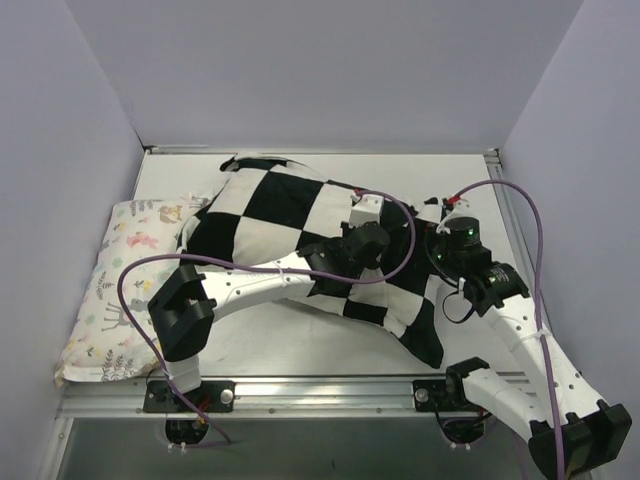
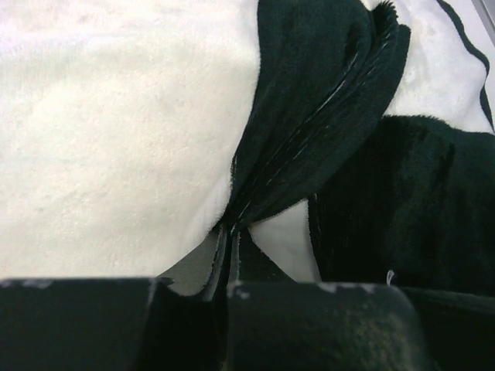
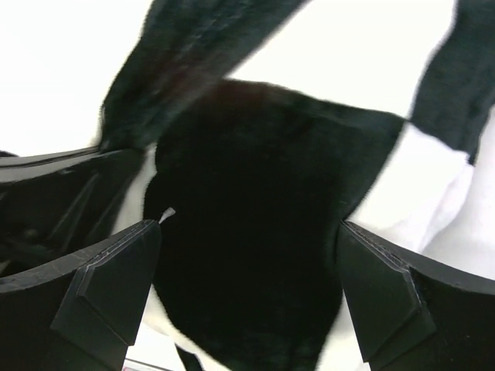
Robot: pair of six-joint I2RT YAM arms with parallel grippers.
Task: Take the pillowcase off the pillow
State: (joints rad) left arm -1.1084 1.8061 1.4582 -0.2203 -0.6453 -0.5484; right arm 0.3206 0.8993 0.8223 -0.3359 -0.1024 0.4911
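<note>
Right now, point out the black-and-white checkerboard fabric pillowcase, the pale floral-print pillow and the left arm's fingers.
black-and-white checkerboard fabric pillowcase (image 1: 270,210): top view, a black square.
pale floral-print pillow (image 1: 140,235): top view, its far end.
left arm's fingers (image 2: 309,325): left wrist view, both fingers, shut on a pillowcase fold.

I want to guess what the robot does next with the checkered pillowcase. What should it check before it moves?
1. Left gripper shut on a fold of the pillowcase: ok.
2. Right gripper open, with a black patch of fabric between its fingers: ok, but it holds nothing yet.
3. Pillow peeking out at an opening, so the pull goes the right way: cannot tell, since the cover hides it.
4. Floral pillow lying off to the left, away from both grippers: ok.
</note>
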